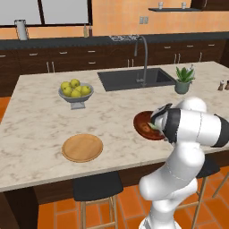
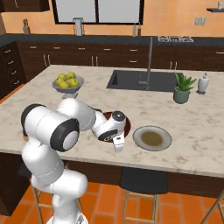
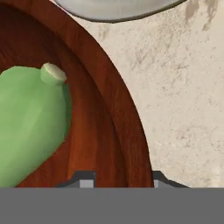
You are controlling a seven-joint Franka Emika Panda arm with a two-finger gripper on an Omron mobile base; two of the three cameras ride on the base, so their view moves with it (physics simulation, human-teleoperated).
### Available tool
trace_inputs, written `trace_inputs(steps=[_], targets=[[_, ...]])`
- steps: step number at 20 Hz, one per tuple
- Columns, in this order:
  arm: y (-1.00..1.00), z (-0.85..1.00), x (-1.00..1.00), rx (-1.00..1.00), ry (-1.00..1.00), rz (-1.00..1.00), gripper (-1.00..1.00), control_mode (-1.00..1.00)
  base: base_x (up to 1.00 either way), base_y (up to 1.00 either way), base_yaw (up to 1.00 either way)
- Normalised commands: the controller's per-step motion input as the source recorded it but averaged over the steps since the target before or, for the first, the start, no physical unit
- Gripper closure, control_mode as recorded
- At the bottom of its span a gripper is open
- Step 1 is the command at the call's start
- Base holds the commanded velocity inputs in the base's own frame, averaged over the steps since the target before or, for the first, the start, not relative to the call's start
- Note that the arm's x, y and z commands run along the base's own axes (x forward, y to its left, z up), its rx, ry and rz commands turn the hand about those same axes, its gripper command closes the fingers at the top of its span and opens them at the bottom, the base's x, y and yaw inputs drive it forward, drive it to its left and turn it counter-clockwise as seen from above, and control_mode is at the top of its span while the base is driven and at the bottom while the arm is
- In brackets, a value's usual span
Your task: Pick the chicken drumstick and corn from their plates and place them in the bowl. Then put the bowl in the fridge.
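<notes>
Bowl (image 3: 109, 131) rim sits between low gripper (image 3: 118, 179) fingertips.

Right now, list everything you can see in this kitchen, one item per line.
bowl: one, dark reddish-brown wood, island front edge, its rim between the fingertips.
corn: one, green husk, inside the bowl.
wooden plate: one, light tan, bare, island front.
grey plate: one, olive centre, bare, beside the bowl.
fruit bowl: one, grey, yellow-green fruit.
potted plant: one, green, by the sink.
sink: one, dark, with tall faucet.
stools: black seats, under the island.
hand: one, open at the bowl rim.
</notes>
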Motion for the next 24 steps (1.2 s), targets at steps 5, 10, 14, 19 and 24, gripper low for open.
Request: trace_inputs(steps=[5,10,14,19,24], targets=[[0.03,0.8,-0.21,0.0,0.0,0.04,1.0,-1.0,0.0,0.0,0.0],[0.05,0.99,-0.51,0.02,0.0,0.1,1.0,-1.0,0.0,0.0,0.0],[0.43,0.9,-0.91,0.02,-0.03,0.1,1.0,-1.0,0.0,0.0,0.0],[0.65,0.35,-1.0,0.02,-0.19,0.0,1.0,-1.0,0.0,0.0,0.0],[0.3,0.0,-0.89,0.0,-0.14,-0.03,1.0,-1.0,0.0,0.0,0.0]])
